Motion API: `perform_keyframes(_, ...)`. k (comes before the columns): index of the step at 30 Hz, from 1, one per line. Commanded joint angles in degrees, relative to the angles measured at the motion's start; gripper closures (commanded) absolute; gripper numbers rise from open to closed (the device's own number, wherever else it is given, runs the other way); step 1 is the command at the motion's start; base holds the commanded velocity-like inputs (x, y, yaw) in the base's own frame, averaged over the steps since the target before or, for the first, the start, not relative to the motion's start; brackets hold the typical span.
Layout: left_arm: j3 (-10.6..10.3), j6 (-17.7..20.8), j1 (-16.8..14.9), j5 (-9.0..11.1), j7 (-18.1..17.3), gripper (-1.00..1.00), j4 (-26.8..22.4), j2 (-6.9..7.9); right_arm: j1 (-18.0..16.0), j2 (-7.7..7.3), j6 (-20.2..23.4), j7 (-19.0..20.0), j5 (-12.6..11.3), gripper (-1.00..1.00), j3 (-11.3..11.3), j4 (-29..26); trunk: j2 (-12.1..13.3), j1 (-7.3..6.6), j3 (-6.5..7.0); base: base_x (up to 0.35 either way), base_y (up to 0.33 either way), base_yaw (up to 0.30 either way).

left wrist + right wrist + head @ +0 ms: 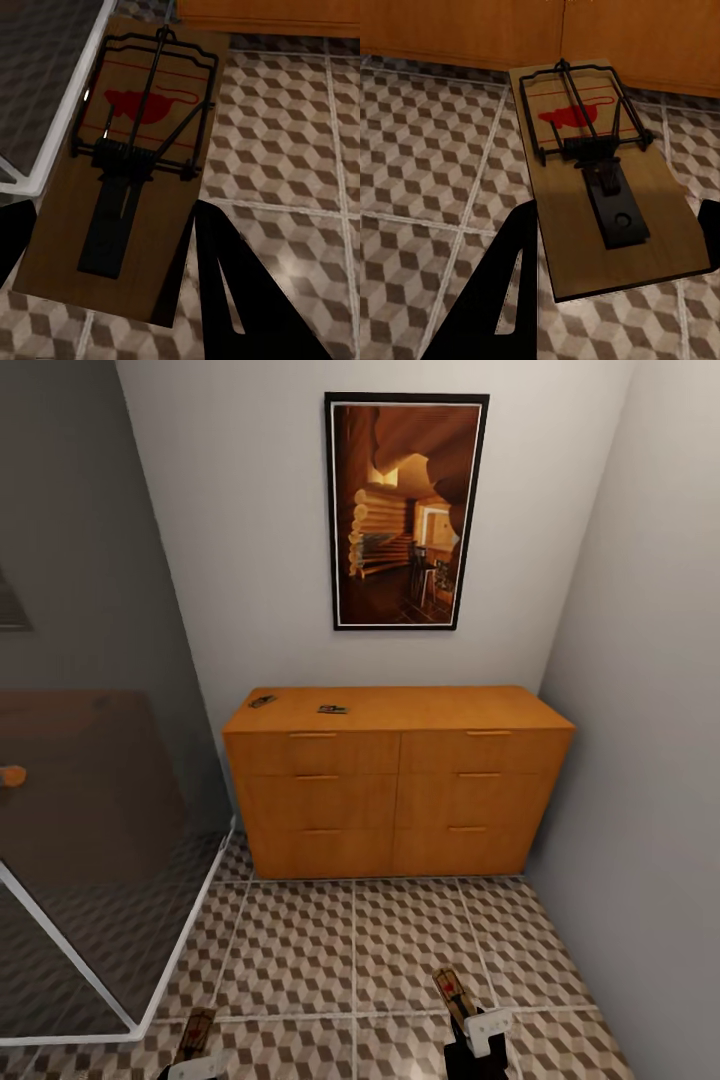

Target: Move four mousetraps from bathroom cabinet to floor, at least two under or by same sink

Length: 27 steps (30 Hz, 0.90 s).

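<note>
The orange-brown cabinet (398, 780) stands against the far wall with all drawers shut. Two mousetraps (262, 701) (332, 709) lie on its top, towards the left. My left gripper (195, 1066) is shut on a third mousetrap (196, 1032) (127, 172), held above the cube-pattern bathroom floor (400, 940) close to the shower frame. A fourth mousetrap (451, 992) (600, 172) sits in my right gripper (470, 1032), which is shut on it and points at the cabinet front. Black fingers (232, 300) (502, 292) flank each board. The sink is out of view.
A glass shower enclosure (90, 840) with a white frame fills the left side, its corner reaching near my left arm. Grey wall (650, 760) closes the right. A framed picture (405, 510) hangs above the cabinet. Open tiled floor lies between me and the cabinet.
</note>
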Motion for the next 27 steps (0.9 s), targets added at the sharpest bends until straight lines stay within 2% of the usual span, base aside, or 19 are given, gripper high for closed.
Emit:
perform_keyframes(1,0.03,0.02,0.0,-0.25,0.36,1.0,0.0,0.01,0.0,0.0,-0.02,-0.14,-0.06,1.0,0.03,0.0,0.0,0.0,0.0,0.0,0.0,0.24)
perform_keyframes(21,0.03,0.01,0.0,-0.25,0.45,1.0,0.0,0.07,0.0,0.0,-0.04,-0.14,-0.06,1.0,0.04,0.0,0.0,0.0,0.0,-0.004,0.0,0.259)
perform_keyframes(27,0.03,0.01,0.0,-0.25,0.45,1.0,0.0,0.05,0.0,0.0,-0.04,-0.14,-0.06,1.0,0.05,0.0,0.0,0.0,0.0,-0.238,0.0,0.26)
